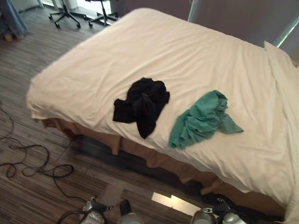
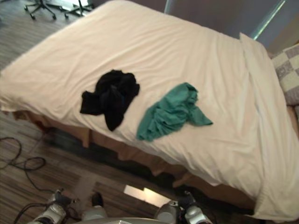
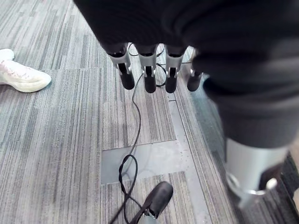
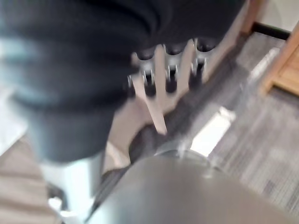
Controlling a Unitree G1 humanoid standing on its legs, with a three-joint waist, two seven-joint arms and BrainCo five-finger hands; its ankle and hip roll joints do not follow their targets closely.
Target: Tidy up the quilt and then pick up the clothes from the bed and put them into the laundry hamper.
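Note:
A cream quilt (image 1: 187, 56) lies spread flat over the bed. On its near side a crumpled black garment (image 1: 142, 105) rests close to the bed's edge. A bunched green garment (image 1: 201, 119) lies just to its right, apart from it. My left hand (image 3: 148, 65) hangs low over the carpet in the left wrist view, fingers straight and holding nothing. My right hand (image 4: 170, 70) also hangs down beside the bed's tan skirt, fingers relaxed and empty. Both hands are short of the bed.
Two office chairs (image 1: 65, 11) stand on the floor past the bed's far left corner. A checked pillow (image 2: 287, 70) sits at the bed's right end. A person's white shoe (image 3: 23, 77) is on the carpet. A strip of floor separates me from the bed.

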